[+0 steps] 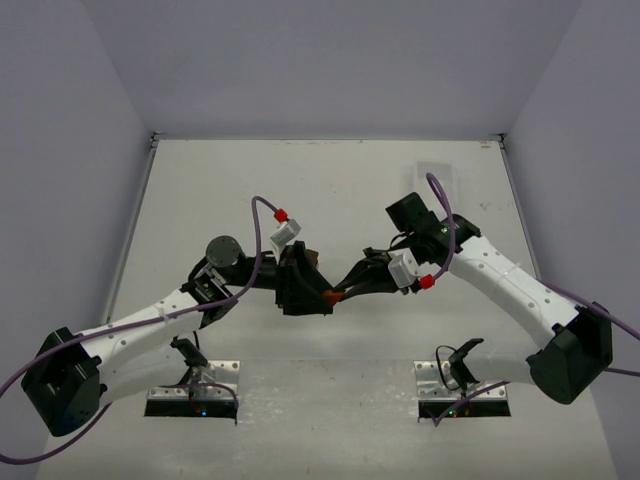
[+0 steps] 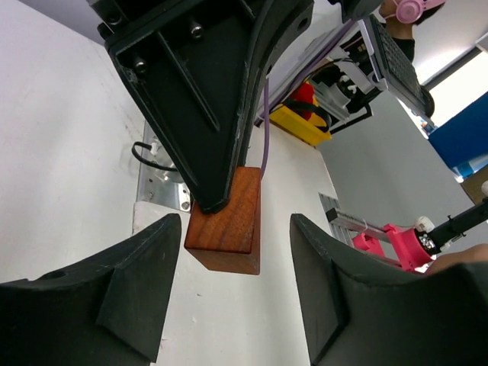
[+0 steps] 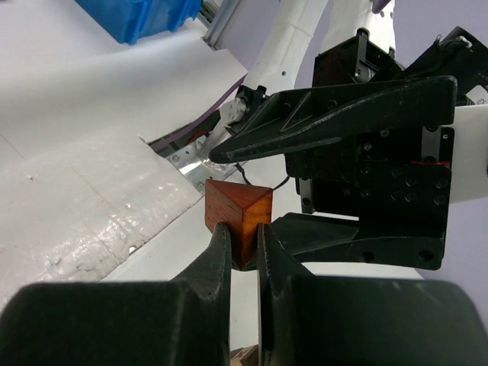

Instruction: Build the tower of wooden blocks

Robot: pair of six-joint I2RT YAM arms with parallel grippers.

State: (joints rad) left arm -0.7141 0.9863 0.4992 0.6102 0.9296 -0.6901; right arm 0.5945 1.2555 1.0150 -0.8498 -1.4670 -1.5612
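Reddish-brown wood block (image 3: 232,207), pinched by the right gripper (image 3: 242,245), sits between the parted jaws of the left gripper (image 2: 234,232), seemingly for handover.

The wood block (image 3: 238,213) is a warm reddish-brown with fine darker grain streaks. Left gripper (image 2: 235,244) and right gripper (image 3: 244,236) are both matte black. The arms (image 1: 140,330) are white, with a purple cable (image 2: 265,145) and little red caps (image 1: 281,213). The table (image 1: 330,190) is plain white. Off in the background there's a blue bin (image 3: 145,15) and a yellow box (image 2: 297,126).
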